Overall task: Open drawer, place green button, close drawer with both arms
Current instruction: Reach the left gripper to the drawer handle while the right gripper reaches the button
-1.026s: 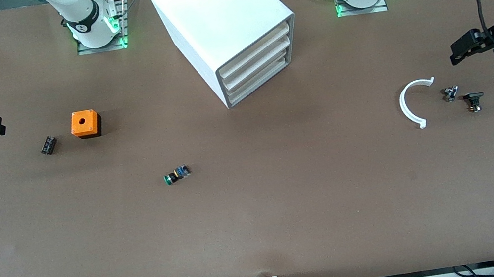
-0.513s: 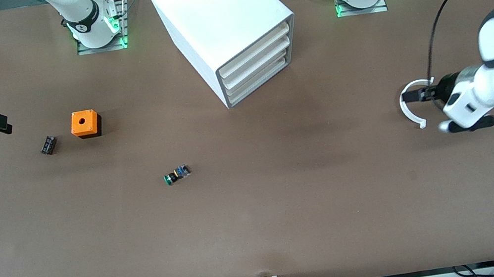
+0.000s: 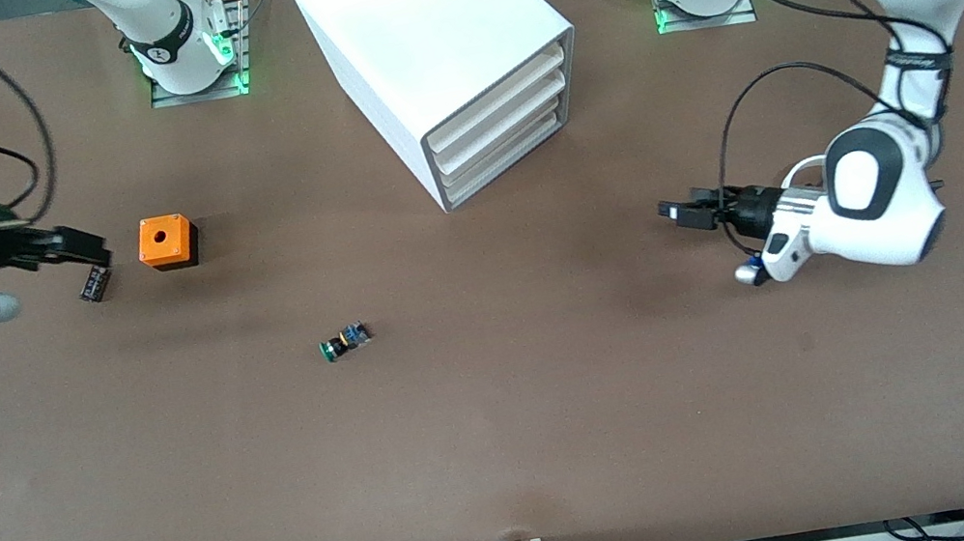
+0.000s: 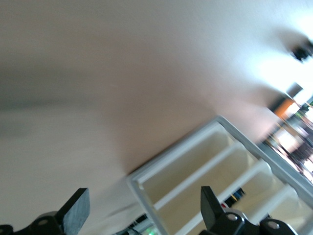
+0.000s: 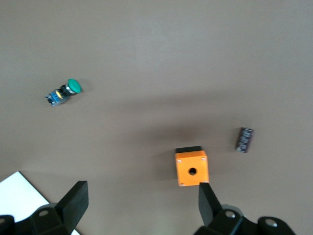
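The white cabinet [image 3: 445, 51] stands at the table's middle by the bases, all three drawers shut. The drawer [image 3: 506, 160] is its bottommost. The button [image 3: 344, 341], with a green cap, lies on its side nearer the front camera than the cabinet; it also shows in the right wrist view [image 5: 66, 91]. My left gripper [image 3: 678, 213] is open and empty over bare table toward the left arm's end, pointing at the cabinet front [image 4: 220, 186]. My right gripper [image 3: 82, 249] is open and empty, beside the orange cube [image 3: 167, 242].
A small black ribbed block [image 3: 93, 284] lies under the right gripper's tips, beside the orange cube [image 5: 191, 167]. A white curved piece [image 3: 802, 166] is mostly hidden by the left arm's wrist. Cables hang along the table's front edge.
The left arm swung in from the table's end, and its gripper now points at the cabinet front. The right gripper moved in toward the black block and orange cube.
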Controlling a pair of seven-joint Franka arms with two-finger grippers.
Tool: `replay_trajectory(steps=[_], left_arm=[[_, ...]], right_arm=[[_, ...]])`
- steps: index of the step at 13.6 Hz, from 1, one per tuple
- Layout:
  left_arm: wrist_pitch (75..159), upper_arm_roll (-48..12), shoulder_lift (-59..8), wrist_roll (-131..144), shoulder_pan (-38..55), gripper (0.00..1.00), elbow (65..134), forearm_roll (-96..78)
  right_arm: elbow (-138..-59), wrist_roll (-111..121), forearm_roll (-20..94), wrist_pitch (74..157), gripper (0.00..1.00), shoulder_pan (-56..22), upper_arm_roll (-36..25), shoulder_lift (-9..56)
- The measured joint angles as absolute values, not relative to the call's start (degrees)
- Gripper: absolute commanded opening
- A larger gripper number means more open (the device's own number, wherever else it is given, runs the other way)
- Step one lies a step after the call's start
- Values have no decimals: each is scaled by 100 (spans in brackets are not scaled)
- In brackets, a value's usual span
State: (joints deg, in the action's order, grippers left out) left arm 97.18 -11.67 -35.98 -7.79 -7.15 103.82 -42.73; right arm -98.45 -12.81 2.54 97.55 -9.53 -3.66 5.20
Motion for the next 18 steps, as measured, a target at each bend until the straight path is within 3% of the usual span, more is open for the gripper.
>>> replay_trajectory(steps=[7, 11, 18], left_arm=[[9747, -1859, -3932, -2529, -363, 100, 11012, -5144], [10153, -1942, -3938, -3364, -48, 100, 11462, -5334], [10854, -2501, -3940, -3614, 11, 99, 11994, -5842]], right_arm=[[-9826, -1398, 143, 10096, 100, -1729, -357, 1154], [-9820, -1290, -15, 10159, 100, -1910, -357, 1375], [-9819, 761, -16, 10468, 100, -1938, -363, 1701]])
